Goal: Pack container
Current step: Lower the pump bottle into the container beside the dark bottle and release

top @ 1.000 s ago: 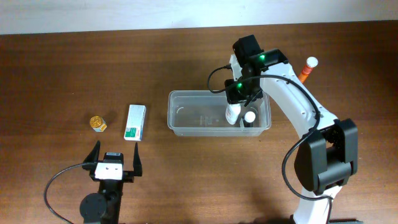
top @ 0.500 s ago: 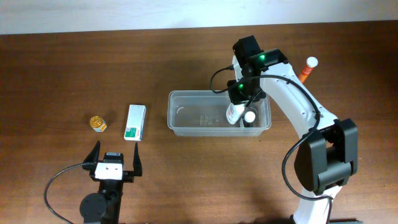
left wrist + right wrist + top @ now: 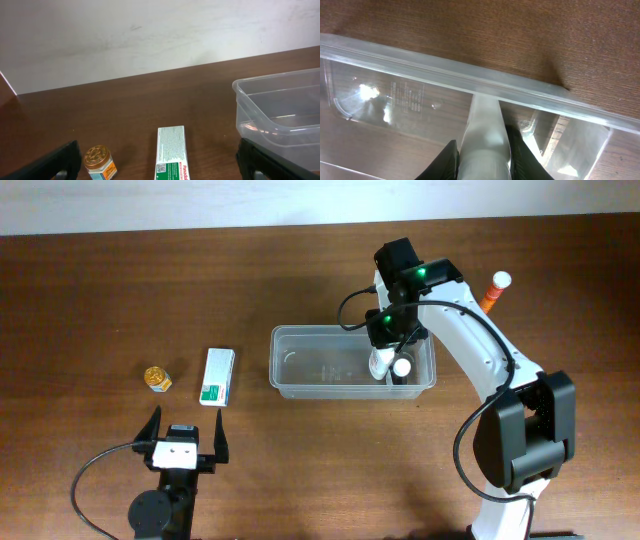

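the clear rectangular plastic container point(image 3: 300, 370) lies mouth up, long axis left-right across the tabletop point(image 3: 100, 280). right claw point(image 3: 486, 162) grasps a white bottle point(image 3: 485, 132) inside it; left claw point(image 3: 186, 420) released.

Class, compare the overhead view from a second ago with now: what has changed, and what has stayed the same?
The right gripper, fingers shut on the white bottle, shifted it slightly inside the container toward the white-capped bottle already there; it looks more upright now. Nothing was let go. The left gripper, box, small jar and orange tube stayed put.
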`<state>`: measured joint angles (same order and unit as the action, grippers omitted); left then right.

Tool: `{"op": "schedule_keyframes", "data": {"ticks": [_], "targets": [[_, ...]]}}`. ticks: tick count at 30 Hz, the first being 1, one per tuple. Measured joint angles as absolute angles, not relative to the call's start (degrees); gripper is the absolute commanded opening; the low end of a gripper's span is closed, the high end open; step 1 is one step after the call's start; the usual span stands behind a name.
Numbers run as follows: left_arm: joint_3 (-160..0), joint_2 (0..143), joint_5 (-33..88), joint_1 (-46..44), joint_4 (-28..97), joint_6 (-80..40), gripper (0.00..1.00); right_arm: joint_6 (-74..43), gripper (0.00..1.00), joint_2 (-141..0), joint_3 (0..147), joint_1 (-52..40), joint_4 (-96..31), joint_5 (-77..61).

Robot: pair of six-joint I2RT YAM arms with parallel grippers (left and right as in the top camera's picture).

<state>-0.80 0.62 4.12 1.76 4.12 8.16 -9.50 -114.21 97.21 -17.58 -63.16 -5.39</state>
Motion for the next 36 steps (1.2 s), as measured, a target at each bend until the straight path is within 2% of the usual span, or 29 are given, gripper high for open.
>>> {"op": "schedule_keyframes", "data": {"ticks": [36], "targets": [[-0.8, 0.6, 4.1, 1.8, 4.1, 8.2, 0.99, -10.7, 0.27, -114.2, 97.2, -17.6, -65.6, 5.2]]}}
